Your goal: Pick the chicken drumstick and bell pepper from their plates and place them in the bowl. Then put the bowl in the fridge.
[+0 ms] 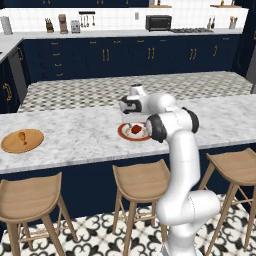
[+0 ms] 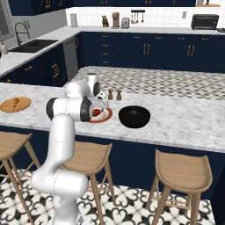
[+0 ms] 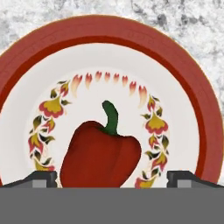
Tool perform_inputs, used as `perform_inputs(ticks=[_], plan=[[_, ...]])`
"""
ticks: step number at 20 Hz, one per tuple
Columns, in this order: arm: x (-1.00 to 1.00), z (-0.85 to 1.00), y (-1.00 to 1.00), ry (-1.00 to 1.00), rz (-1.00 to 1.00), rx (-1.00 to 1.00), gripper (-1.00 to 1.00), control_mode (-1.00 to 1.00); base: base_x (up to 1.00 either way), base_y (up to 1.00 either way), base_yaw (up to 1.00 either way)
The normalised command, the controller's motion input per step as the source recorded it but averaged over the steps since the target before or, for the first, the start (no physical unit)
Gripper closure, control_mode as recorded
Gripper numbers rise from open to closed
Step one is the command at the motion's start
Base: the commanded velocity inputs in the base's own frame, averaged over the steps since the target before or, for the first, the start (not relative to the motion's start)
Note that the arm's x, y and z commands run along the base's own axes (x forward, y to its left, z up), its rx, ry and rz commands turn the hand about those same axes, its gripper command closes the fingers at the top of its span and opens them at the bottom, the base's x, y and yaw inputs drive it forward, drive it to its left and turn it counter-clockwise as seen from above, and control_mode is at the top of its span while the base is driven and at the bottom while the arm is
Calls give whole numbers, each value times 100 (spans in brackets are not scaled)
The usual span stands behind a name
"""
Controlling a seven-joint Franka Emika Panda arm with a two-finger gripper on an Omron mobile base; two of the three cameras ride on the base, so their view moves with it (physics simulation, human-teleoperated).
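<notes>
Gripper (image 3: 112,178) fingers spread wide, straddling the bell pepper (image 3: 100,155) on the red-rimmed plate (image 3: 39,43); its rounded glossy sides could squirt out on closing.

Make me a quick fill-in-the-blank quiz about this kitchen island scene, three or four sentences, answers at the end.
1. The bell pepper lies on the plate with the ____ rim.
2. The chicken drumstick lies on the ____ plate.
3. The black bowl holds ____.
4. The gripper hangs over the pepper with its jaws ____.

Missing words: red; wooden; nothing; open
</notes>
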Motion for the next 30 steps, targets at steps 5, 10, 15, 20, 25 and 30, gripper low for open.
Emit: perform_inputs(ticks=[5,10,15,20,25,30], plan=[[16,-10,1,0,-6,0,-100,-100,0,0,0],[0,-9,4,0,-9,0,-100,-100,0,0,0],[0,-11,1,0,-14,0,-100,-100,0,0,0],[0,-9,0,0,-15,0,-100,-100,0,0,0],[-11,0,0,0,-11,0,-100,-100,0,0,0],[-13,-6,2,0,-10,0,-100,-100,0,0,0]])
